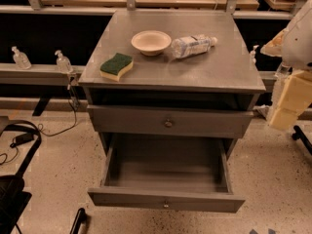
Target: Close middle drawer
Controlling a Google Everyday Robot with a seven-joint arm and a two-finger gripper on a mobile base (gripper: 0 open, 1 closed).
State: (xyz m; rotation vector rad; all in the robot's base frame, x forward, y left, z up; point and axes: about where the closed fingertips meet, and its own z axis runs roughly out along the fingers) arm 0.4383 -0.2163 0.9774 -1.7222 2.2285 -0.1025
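The grey metal cabinet fills the middle of the view, its worktop (204, 67) at 12 o'clock. Below it the middle drawer (165, 167) stands pulled far out toward 6 o'clock, its box bare inside. The drawer above (131, 122) stands partly open. The pincer (290, 104) hangs at the 3 o'clock edge, off the cabinet's right side and apart from everything. It is spread wide. From it the middle drawer's front panel (122, 199) lies toward 8 o'clock, its long axis running 9 to 3. Closing likely means coming round to the panel's 6 o'clock face, near the small knob (165, 204), and pushing toward 12.
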